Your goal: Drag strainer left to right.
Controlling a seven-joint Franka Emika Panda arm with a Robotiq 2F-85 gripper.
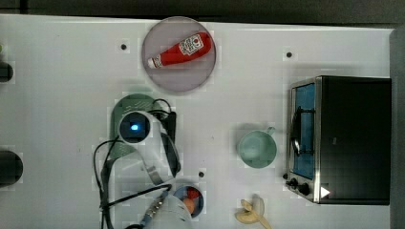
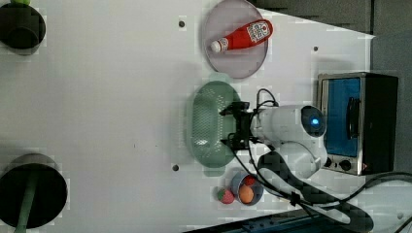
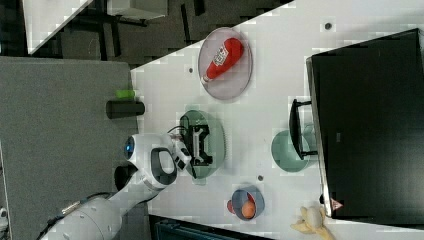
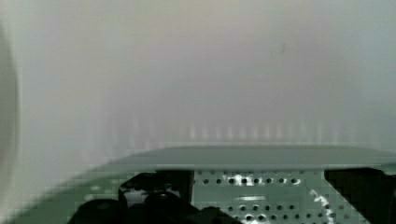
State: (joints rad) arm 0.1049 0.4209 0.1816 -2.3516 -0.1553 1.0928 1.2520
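The strainer sits on the white table, roughly mid-way along it and nearer the edge where my arm is mounted, just below the round plate that holds the ketchup bottle in the left view. Its long axis runs up and down in the left view, so a drag to the side would go across the short dimension.

My gripper is directly above the strainer's side nearest the arm, pointing down into it. The fingers are spread wide and hold nothing; in the wrist view the perforated floor shows between the two dark fingers and the far rim runs across just beyond them. In the right view the spread fingers line up along the strainer's length. I judge that a finger is already down inside the wall so it can push or hook the strainer sideways.

The mug stands well apart, toward the toaster oven on the top view's right, with a banana near the table's near edge and a small bowl of fruit close to the arm's base.

From above, the wrist covers most of the strainer, and I cannot tell whether the fingertips touch its floor.
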